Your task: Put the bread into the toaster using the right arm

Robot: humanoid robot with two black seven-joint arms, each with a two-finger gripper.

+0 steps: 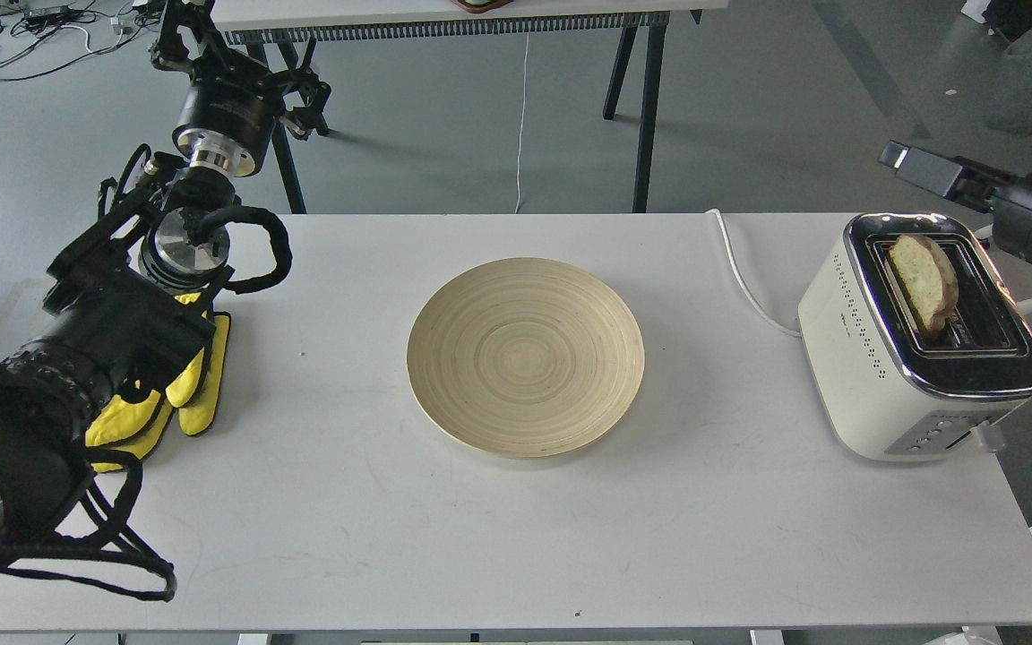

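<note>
Bread (923, 279) stands in toaster (919, 349) slot; plate (525, 356) bare.

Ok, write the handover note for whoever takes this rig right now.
Left gripper: raised beyond the table's far left corner, holding nothing; open or shut cannot be told.
Right gripper: behind the toaster, clear of it, holding nothing; state cannot be told.
Bread: standing tilted in a slot of the toaster, top still sticking out.
Plate: mid-table, bare.
Done: bread placed in the slot.
Left: possibly seat it deeper; lever not pressed as far as visible.
</note>
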